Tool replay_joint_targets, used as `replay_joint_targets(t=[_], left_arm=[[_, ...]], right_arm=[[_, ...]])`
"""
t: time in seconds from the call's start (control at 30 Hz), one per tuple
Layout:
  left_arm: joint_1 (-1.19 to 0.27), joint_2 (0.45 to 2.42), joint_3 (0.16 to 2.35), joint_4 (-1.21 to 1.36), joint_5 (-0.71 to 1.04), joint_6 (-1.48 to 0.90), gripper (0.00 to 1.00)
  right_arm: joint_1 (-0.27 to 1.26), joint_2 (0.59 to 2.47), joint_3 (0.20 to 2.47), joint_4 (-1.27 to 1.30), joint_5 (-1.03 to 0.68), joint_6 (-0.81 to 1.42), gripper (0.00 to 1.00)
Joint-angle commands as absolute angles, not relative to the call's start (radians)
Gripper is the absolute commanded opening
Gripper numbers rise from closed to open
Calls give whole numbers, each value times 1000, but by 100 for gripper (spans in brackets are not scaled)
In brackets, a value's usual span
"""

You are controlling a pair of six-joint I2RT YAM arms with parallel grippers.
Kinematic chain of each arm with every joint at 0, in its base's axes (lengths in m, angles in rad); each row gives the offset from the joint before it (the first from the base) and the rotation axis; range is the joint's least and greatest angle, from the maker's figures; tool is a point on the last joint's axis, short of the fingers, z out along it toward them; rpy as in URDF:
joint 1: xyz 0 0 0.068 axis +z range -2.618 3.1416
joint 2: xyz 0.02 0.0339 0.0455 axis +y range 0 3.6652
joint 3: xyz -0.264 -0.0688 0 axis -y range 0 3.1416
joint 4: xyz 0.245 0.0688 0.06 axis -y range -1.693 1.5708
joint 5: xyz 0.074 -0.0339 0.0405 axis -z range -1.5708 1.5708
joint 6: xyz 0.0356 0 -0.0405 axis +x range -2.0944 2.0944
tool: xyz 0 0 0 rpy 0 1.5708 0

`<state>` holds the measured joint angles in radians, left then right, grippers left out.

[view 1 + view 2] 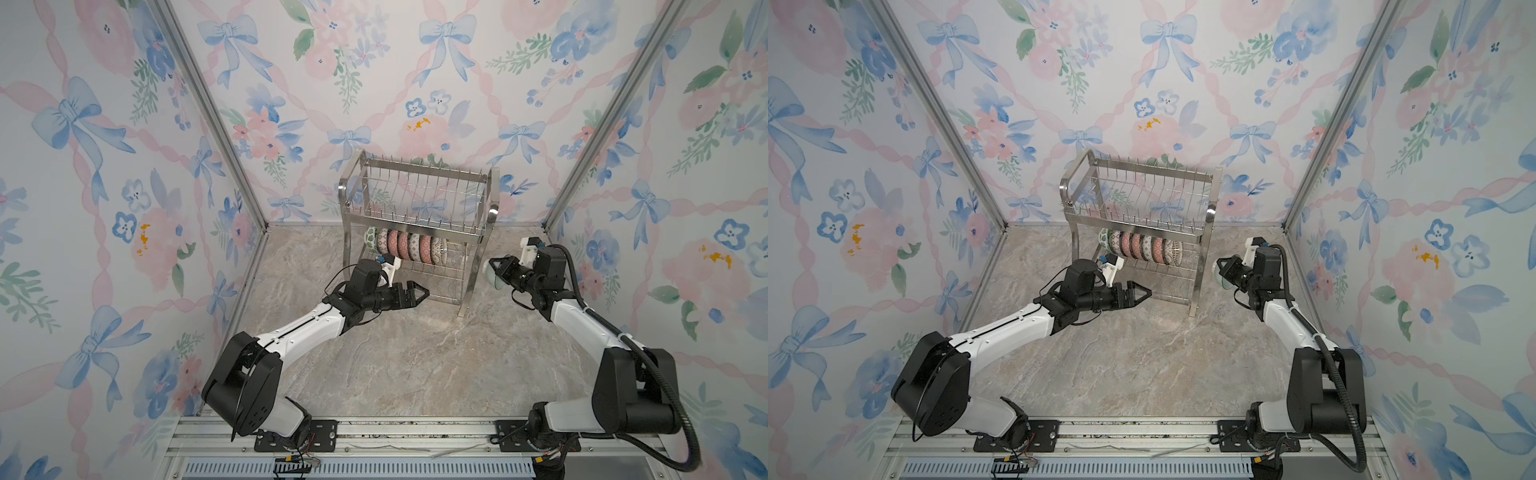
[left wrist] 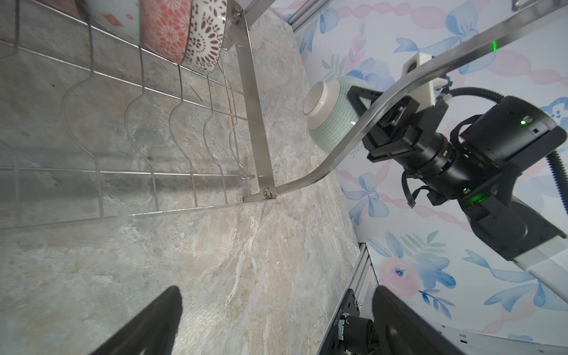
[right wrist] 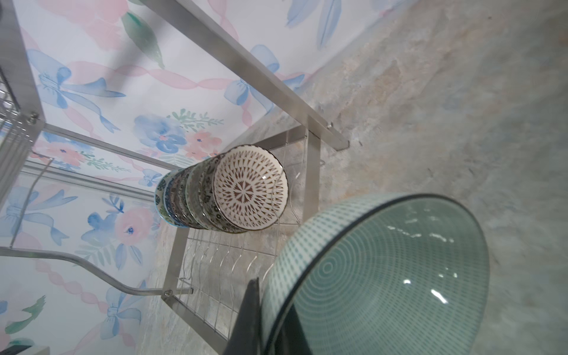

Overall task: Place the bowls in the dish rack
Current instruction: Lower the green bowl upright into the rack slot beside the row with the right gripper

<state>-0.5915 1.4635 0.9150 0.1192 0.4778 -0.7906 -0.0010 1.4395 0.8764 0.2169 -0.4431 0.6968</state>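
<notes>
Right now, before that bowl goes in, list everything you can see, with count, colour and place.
dish rack: one, shiny steel, two tiers, at the back of the table by the far wall.
racked bowls: about seven, patterned in red, green, blue and brown, on edge in a row on the lower tier.
pale green bowl: one, held on edge to the right of the rack.
table: one, beige marble look, under everything.
walls: three, pink and blue floral paper, around the table.
rail: one, silver, front edge, carrying both arm bases.
left gripper: one, black, open, in front of the lower tier.
right gripper: one, black, shut on the pale green bowl.
</notes>
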Motion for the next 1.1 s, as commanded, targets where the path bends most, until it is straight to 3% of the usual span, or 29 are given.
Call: replay_joint_targets(t=[0.0,1.07], left_arm=[[-597,1480,957,97,456,-782,98],[-584,1507,994,35,442,-743,98]], right_arm=[[-2,1502,947,449,-524,770,0],[133,1915,1156,837,-687,946,0]])
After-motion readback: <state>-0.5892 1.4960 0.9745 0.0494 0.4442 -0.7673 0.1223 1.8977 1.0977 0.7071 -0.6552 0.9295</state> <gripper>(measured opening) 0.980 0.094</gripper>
